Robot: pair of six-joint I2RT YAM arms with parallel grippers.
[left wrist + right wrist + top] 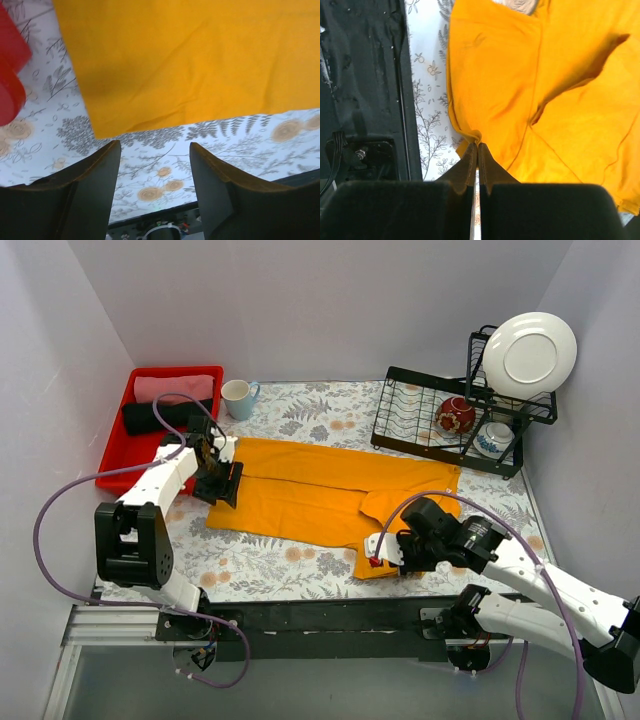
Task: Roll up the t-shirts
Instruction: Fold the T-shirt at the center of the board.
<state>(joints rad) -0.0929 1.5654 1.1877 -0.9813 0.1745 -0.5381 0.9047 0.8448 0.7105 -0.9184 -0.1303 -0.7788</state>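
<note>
The orange-yellow t-shirt (330,490) lies folded lengthwise across the floral table cover. My left gripper (218,485) hovers over its left end, open and empty; in the left wrist view the shirt's corner (190,65) lies just beyond my spread fingers (92,190). My right gripper (378,552) is at the shirt's near right corner, shut on a pinch of its hem; the right wrist view shows the bunched cloth (477,136) held at the fingertips (478,150) and the shirt (530,75) spreading away.
A red bin (128,445) with pink and black rolled cloths stands at the left. A light blue mug (238,398) is behind the shirt. A black dish rack (450,425) with a plate, a bowl and a cup stands at the back right. The black table edge (330,615) is near.
</note>
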